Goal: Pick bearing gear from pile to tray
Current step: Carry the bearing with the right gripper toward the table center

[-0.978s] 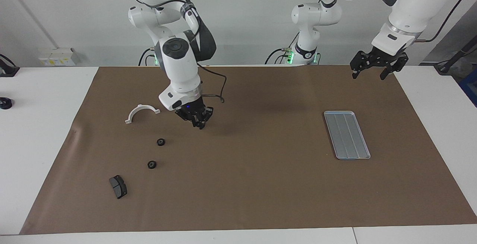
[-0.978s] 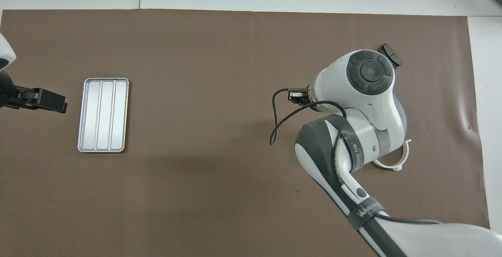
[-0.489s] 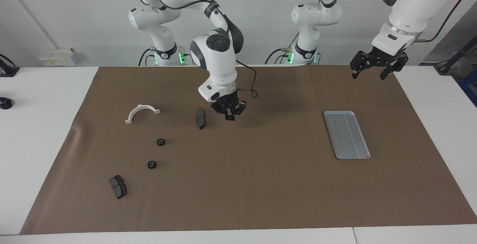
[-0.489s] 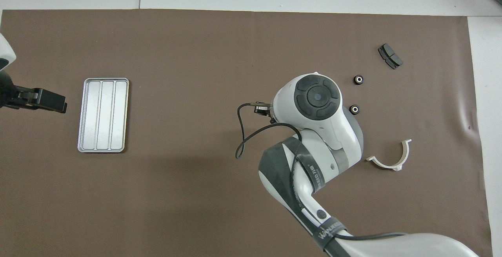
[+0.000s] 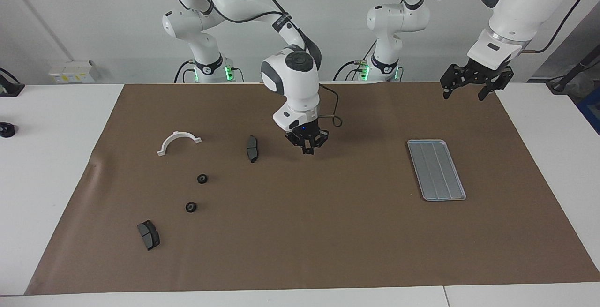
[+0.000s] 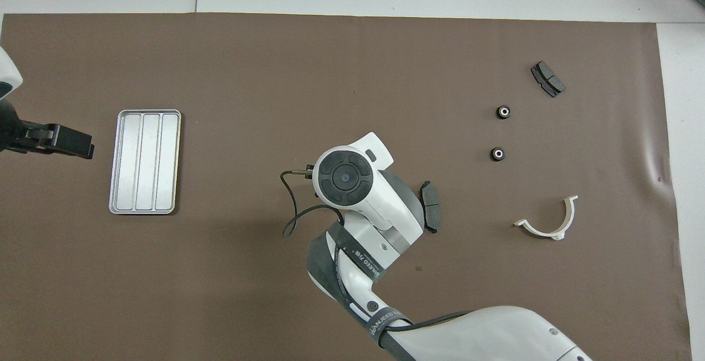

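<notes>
The right tool point(image 5: 307, 149) hung low over the brown mat point(image 5: 328, 241) at mid-surface, its fingertips slightly apart. Whether they pinched one of the small rings could not be told from either view. Just beside the tool, toward the right arm's end, lay one dark brake pad point(image 5: 252, 148). Further that way from the tool sat the rest of the pile: the white half-ring bracket point(image 5: 178, 141), two black bearing gears point(image 5: 202, 178) point(image 5: 190, 207) apart from each other, and a second brake pad point(image 5: 148, 235). Both gears rested on the mat, well apart from the tool.

The tray point(image 5: 437, 169) lay flat and empty, well apart from the tool toward the left arm's end. With bare mat between tool and tray, the tool's place between pile and tray suited a carry across.

The left tool point(image 5: 463, 95) waited with its fingers apart, raised over the mat's corner near the tray, likely parked there to leave the path open.
</notes>
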Available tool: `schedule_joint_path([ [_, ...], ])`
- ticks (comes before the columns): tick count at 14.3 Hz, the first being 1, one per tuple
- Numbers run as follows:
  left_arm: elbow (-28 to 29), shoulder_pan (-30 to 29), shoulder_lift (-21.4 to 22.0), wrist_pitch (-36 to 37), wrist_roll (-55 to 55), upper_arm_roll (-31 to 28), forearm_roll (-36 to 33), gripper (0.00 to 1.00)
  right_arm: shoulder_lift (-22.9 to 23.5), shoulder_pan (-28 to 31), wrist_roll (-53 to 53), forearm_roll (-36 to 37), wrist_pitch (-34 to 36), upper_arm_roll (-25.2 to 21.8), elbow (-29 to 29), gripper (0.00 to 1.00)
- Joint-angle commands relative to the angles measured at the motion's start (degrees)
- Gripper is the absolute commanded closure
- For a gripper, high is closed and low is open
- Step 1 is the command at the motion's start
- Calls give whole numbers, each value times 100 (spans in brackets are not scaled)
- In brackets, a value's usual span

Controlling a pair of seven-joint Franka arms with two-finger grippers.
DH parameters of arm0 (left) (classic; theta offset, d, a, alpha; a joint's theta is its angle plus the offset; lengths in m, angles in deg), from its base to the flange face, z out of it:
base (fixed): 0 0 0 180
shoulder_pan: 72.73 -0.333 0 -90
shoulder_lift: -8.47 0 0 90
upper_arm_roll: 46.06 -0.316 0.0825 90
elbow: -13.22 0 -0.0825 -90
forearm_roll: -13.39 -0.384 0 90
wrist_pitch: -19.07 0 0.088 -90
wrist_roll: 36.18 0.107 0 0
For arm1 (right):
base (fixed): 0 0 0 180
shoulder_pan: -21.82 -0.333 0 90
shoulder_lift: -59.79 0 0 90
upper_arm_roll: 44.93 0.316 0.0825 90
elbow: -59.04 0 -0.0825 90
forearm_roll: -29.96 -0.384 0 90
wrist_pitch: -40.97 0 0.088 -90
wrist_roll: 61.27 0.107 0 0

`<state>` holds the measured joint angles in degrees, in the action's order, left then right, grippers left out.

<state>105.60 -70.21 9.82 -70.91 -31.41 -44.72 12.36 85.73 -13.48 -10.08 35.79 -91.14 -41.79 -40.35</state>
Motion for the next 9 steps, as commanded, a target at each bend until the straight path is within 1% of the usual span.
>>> schedule_joint_path([
  [1,148,-67,146,-10,77,16,68,0,113,5,119,111,-95,2,78,100],
  [3,148,-67,146,-10,77,16,68,0,218,-135,321,137,-226,2,-9,100],
  [5,157,-67,146,-10,77,16,68,0,271,-162,602,207,-455,2,-71,96],
  [6,157,-67,146,-10,77,16,68,0,280,-162,673,207,-456,2,-71,93],
  [8,113,-67,129,-107,42,16,68,0,280,-171,691,207,-464,2,-71,82],
  [9,122,-67,129,-116,42,16,77,0,280,-171,691,207,-447,2,-71,43],
])
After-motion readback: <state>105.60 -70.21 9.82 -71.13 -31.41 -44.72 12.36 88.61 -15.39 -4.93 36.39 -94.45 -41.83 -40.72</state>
